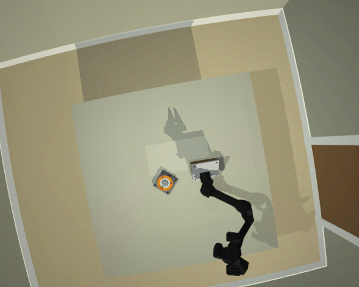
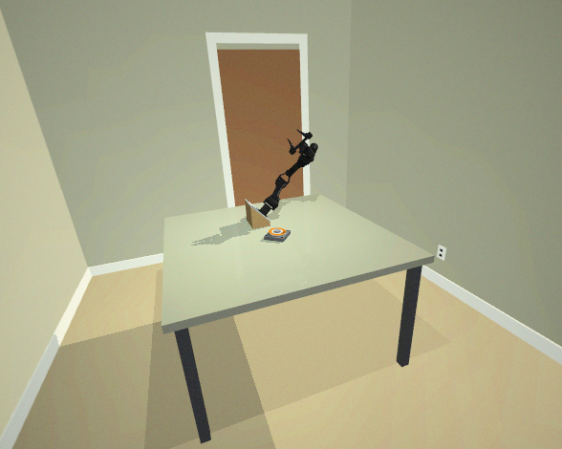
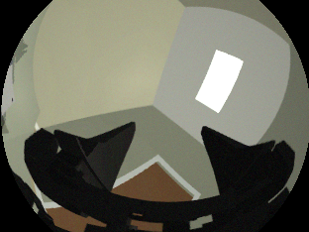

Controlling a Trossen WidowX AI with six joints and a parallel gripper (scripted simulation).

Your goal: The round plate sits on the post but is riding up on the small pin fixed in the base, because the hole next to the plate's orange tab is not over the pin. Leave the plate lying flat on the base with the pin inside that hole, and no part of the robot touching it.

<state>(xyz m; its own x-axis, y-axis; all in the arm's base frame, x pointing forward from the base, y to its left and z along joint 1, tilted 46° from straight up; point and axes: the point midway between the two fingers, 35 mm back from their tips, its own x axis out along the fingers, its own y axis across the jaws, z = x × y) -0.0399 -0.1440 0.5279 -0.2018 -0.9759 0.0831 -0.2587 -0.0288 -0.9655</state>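
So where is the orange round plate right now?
The plate sits on its small grey base on the table, left of the arm's wooden mount in the top view. The open claw is raised high, nowhere near it.

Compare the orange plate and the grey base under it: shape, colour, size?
Shape: the plate is a round ring with a pale centre; the base is square with small dark dots at its corners. Colour: the plate is orange, the base grey. Size: the plate is smaller, and the base's corners show past its rim. Both sit stacked on the table, well apart from the arm's raised, open jaws.
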